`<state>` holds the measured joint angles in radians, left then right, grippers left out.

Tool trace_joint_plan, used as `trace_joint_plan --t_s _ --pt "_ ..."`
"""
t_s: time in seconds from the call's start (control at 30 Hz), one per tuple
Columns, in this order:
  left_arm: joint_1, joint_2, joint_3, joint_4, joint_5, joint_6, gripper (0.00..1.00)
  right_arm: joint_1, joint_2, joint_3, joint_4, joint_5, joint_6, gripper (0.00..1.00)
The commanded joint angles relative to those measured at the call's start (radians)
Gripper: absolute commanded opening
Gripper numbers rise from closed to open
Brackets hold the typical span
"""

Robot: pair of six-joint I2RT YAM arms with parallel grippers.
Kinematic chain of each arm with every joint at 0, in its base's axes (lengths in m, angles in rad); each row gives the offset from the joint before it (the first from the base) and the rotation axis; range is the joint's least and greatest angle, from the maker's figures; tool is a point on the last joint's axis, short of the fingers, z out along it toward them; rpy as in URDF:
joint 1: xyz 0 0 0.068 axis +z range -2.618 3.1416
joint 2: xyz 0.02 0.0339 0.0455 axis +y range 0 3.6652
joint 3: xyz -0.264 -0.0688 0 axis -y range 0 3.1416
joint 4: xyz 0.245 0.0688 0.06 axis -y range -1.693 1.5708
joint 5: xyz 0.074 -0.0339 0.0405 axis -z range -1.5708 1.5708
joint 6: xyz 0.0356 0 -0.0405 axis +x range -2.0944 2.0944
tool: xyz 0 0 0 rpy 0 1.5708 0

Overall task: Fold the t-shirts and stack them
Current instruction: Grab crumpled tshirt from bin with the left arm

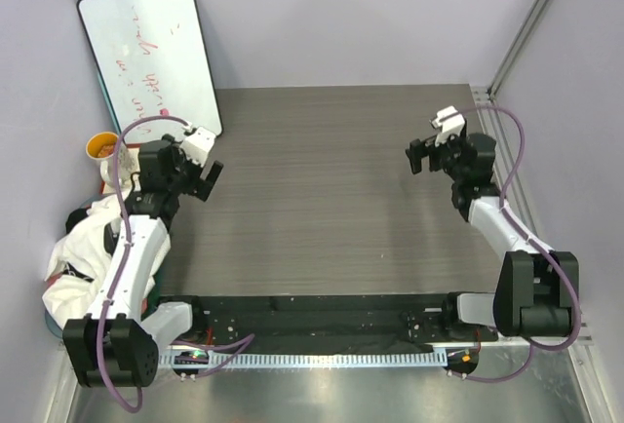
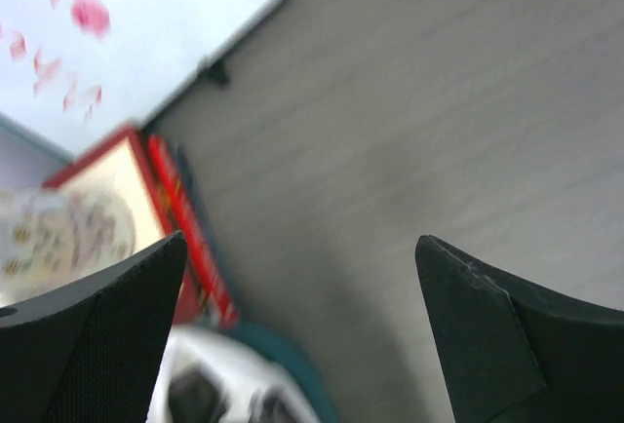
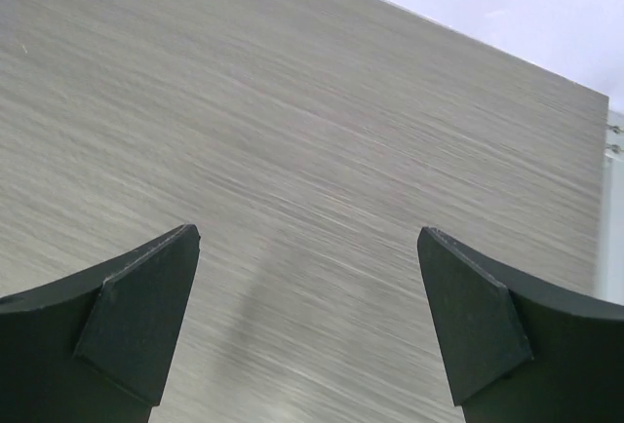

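At the left edge of the table [image 1: 322,209], beside the left arm [image 1: 132,257], the t-shirts [image 1: 80,252] lie in a heap, white one on top. Left gripper [image 1: 208,180] and right gripper [image 1: 420,158] hang above the table, jaws spread wide, gripping nothing.

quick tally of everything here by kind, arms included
robot arms: 2, left gripper and right gripper, both open
white t-shirt: 1 showing in the heap, any others hidden
teal-rimmed basket: 1
whiteboard: 1
orange cup: 1
red box: 1
table: 1
total: 8
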<state>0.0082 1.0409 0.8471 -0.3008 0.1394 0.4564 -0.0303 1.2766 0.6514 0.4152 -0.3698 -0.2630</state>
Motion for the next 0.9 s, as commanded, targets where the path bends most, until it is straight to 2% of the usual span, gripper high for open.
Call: trace_joint_plan --t_s 0.0,0.03,0.1,0.2,0.37,0.57,0.73,0.87 --pt "0.001 0.034 0.13 -0.552 -0.254 0.228 1.0 0.001 0.085 0.291 -0.592 -0.017 -0.169 1.0" --pt "0.001 0.033 0.154 -0.572 -0.302 0.241 1.0 0.001 0.105 0.383 -0.652 -0.006 -0.197 1.0" --pt "0.001 0.022 0.191 -0.615 -0.438 0.249 1.0 0.001 0.173 0.462 -0.789 -0.001 -0.229 1.0" --pt "0.009 -0.016 0.23 -0.647 -0.549 0.272 1.0 0.001 0.249 0.565 -0.846 0.045 -0.194 1.0" --pt "0.116 -0.021 0.285 -0.819 -0.541 0.344 1.0 0.003 0.323 0.637 -0.875 -0.021 -0.229 1.0" --pt "0.164 -0.094 0.195 -0.923 -0.523 0.392 1.0 0.027 0.384 0.682 -0.875 -0.101 -0.323 1.0" --pt "0.177 -0.157 -0.005 -0.821 -0.505 0.398 0.97 0.03 0.429 0.729 -0.874 -0.127 -0.306 1.0" --pt "0.19 -0.188 -0.129 -0.658 -0.521 0.456 0.97 0.03 0.434 0.731 -0.875 -0.136 -0.315 1.0"
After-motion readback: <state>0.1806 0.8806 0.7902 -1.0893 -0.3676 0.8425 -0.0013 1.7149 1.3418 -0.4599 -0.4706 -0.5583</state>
